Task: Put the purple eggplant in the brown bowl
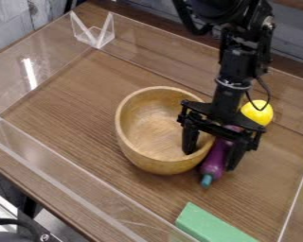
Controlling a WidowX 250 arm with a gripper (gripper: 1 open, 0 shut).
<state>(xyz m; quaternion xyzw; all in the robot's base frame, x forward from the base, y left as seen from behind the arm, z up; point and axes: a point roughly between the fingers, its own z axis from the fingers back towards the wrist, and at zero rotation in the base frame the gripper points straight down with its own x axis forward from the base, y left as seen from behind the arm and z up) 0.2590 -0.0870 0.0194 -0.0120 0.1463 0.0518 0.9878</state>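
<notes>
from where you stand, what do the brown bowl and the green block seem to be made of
The brown bowl looks like wood, smooth, going by its warm tan colour and thick wall. The green block has a flat, even colour, perhaps painted wood or plastic; the view doesn't settle which.

A brown wood table (56, 102) fills most of the view, with pale edging (76, 210) running along its lower left side. Beyond the left edge is a light grey surface (8, 21). Soft light falls across the wood, leaving the lower left corner dark.
</notes>
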